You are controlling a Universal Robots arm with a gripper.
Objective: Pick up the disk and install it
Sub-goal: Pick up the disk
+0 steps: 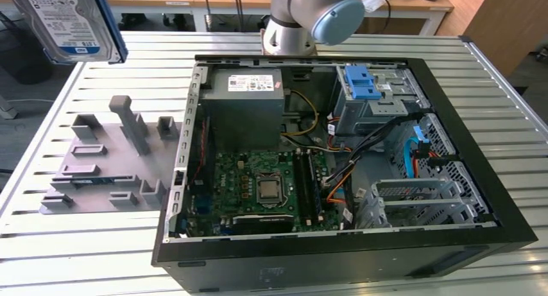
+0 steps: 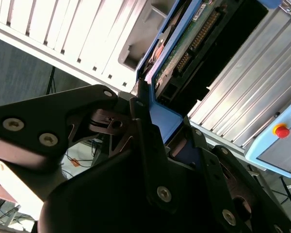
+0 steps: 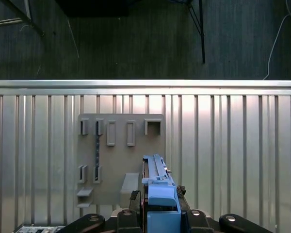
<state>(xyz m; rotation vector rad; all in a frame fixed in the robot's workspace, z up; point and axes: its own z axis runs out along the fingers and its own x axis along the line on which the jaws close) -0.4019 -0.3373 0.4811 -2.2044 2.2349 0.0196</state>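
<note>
The disk (image 1: 68, 20) hangs high above the table at the exterior view's far left, label side facing the camera, with its blue carrier frame along the edges. In the second wrist view my gripper (image 2: 165, 121) is shut on the frame's blue end, and the disk (image 2: 184, 48) shows its green circuit-board underside. In the first wrist view the disk (image 3: 157, 187) appears edge-on between the black fingers (image 3: 136, 196) of my gripper (image 3: 160, 208), above the grey fixture plate.
An open computer case (image 1: 479, 200) lies on the slatted metal table (image 1: 68, 251), with a grey drive cage and light-blue latch (image 1: 364, 87) at its far right. The grey fixture plate (image 1: 111, 161) with upright holders lies left of it. The arm's base (image 1: 291, 26) stands behind.
</note>
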